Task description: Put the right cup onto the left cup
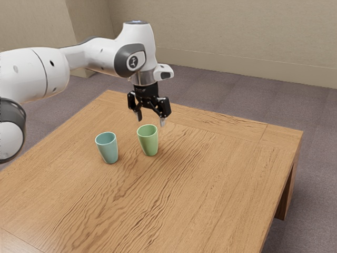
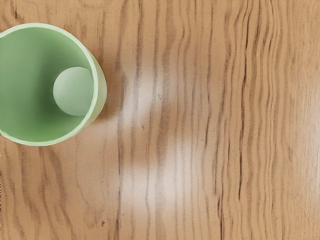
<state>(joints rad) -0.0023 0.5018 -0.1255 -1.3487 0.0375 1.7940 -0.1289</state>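
Observation:
My gripper [image 1: 150,119] is open in the exterior view, its fingertips spread above the table and slightly above the rim of the green cup [image 1: 148,140], with nothing held. The green cup stands upright just beneath and in front of the fingers. Upright too is the teal cup [image 1: 108,148], a short gap away toward the exterior view's left. From above, the wrist view looks into the open mouth of the green cup [image 2: 40,85], down to its pale round bottom.
Both cups share the wooden table [image 1: 210,179], whose far edge runs behind the gripper. Bare wood [image 2: 200,125] lies beside the green cup in the wrist view.

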